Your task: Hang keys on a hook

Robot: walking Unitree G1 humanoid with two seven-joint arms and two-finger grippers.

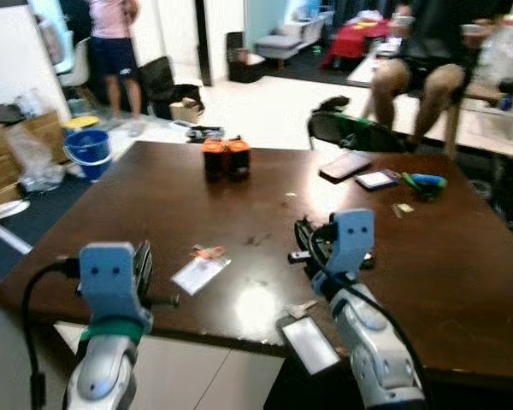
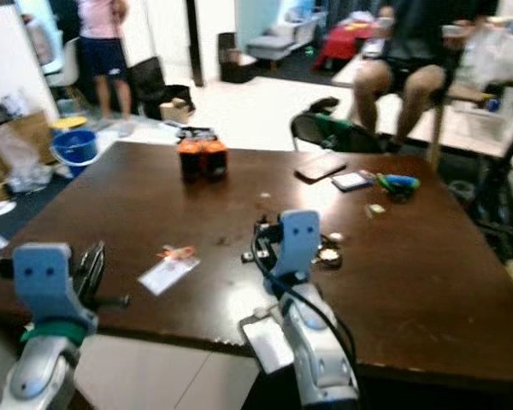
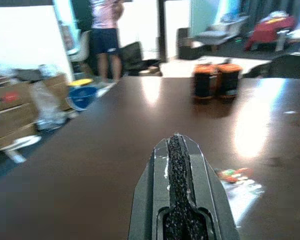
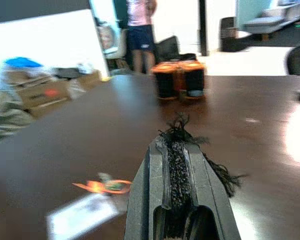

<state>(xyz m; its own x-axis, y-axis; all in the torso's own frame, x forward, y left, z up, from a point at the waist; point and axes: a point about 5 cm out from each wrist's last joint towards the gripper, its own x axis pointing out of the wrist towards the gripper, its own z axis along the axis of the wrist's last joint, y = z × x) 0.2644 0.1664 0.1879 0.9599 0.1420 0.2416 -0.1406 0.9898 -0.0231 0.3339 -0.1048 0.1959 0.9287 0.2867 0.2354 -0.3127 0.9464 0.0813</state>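
Right tool (image 4: 176, 150) over the dark bench (image 1: 462, 282), fingers pressed together on nothing, their worn black lining sticking out frayed past the tips. Keys (image 2: 328, 254) flat on the bench just beside this tool, toward the seated person (image 1: 427, 60). Left tool (image 3: 176, 165) at the near bench edge, clenched, nothing between the fingers. White card (image 1: 200, 273) between the tools; two orange-capped spools (image 1: 226, 157) well ahead.

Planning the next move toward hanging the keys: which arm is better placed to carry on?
The right. Its right gripper is shut on nothing over the table, close to the keys. The left gripper is shut on nothing near the table's front edge.
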